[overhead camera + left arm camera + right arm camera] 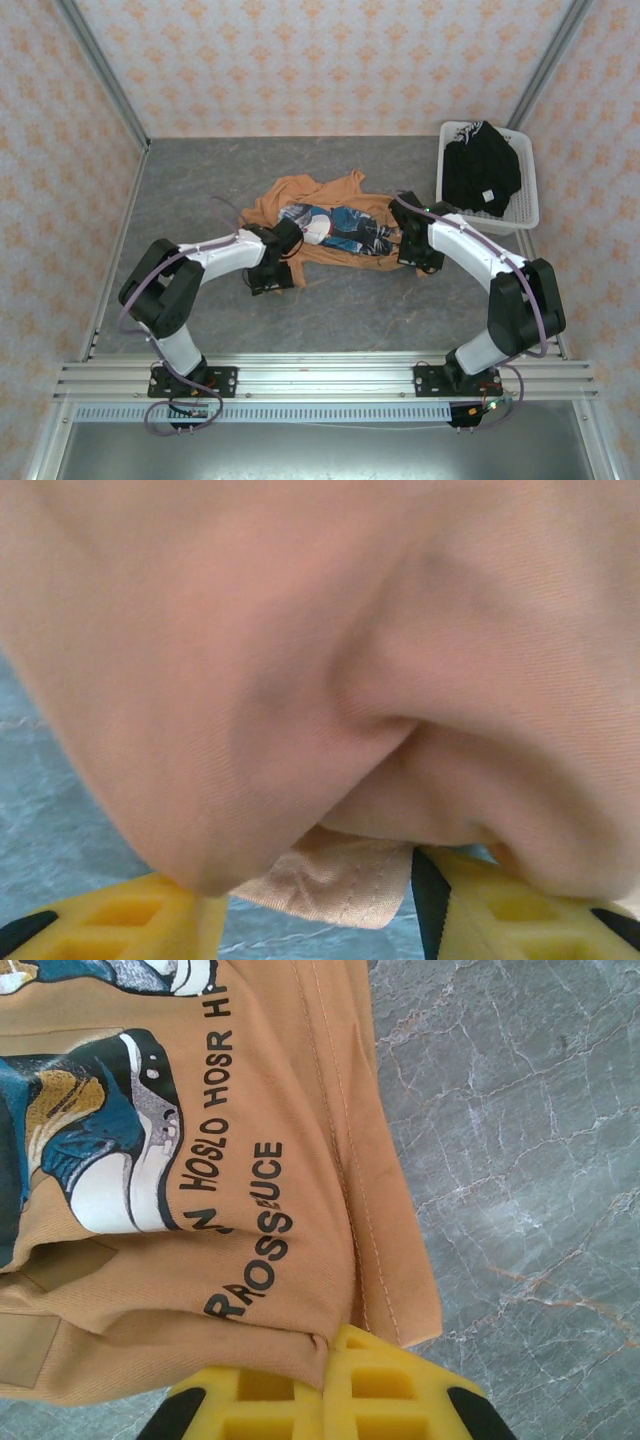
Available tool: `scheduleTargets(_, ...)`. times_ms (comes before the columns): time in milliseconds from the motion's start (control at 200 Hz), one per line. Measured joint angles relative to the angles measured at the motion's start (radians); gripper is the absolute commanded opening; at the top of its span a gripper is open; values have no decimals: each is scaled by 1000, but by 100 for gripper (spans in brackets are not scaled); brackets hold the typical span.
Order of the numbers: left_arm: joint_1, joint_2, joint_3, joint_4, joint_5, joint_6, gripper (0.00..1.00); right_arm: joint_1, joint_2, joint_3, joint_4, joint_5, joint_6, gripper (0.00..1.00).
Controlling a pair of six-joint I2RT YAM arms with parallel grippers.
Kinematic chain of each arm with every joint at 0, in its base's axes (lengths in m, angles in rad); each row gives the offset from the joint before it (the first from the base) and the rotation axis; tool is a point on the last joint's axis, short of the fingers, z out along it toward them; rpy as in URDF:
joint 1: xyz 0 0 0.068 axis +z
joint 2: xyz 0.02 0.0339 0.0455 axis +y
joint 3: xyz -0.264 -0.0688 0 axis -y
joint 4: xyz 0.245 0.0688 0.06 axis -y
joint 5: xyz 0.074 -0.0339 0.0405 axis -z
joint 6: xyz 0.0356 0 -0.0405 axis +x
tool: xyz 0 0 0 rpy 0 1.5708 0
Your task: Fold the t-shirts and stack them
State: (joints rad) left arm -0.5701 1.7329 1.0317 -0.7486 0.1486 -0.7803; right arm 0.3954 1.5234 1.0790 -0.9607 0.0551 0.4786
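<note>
Your right fingers (385, 1395) pinch the orange t-shirt (300, 192) hem. Your left fingers (120, 920) sit spread, with cloth bunched between them.

3 walls (330, 60) with pale orange-patterned paper enclose a grey marbled tabletop (190, 180). Metal rails (320, 378) line its near edge.

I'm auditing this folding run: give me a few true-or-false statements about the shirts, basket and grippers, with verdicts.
1. The orange t-shirt lies on the table, print up. True.
2. The white basket stands at the table's far left. False: it is at the far right.
3. A black garment lies in the basket. True.
4. The right gripper is open, clear of cloth. False: it is shut on the orange t-shirt's edge.
</note>
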Motion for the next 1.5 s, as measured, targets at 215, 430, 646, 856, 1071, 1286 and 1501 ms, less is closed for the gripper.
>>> scheduleTargets(215, -11, -3, 1, 5, -106, 9, 0, 0, 0, 0, 0, 1, 0, 0)
scheduleTargets(430, 32, -229, -80, -139, -274, 1, 0, 0, -13, 0, -16, -3, -8, 0)
scheduleTargets(646, 157, -474, -107, -254, -388, -8, 0, 0, -108, -4, -79, -65, 0, 16)
scheduleTargets(856, 187, -550, -139, -327, -457, -15, 0, 0, -235, -95, -120, -72, 74, 56)
scheduleTargets(1071, 187, -552, -161, -370, -496, -37, 0, 0, -226, -170, -82, -87, 160, 55)
scheduleTargets(1286, 187, -552, -157, -395, -524, -66, 0, 0, -95, -195, 80, -151, 223, 51)
scheduleTargets(1501, 189, -552, -156, -397, -526, -86, 0, 0, 110, -160, 193, -176, 234, 21)
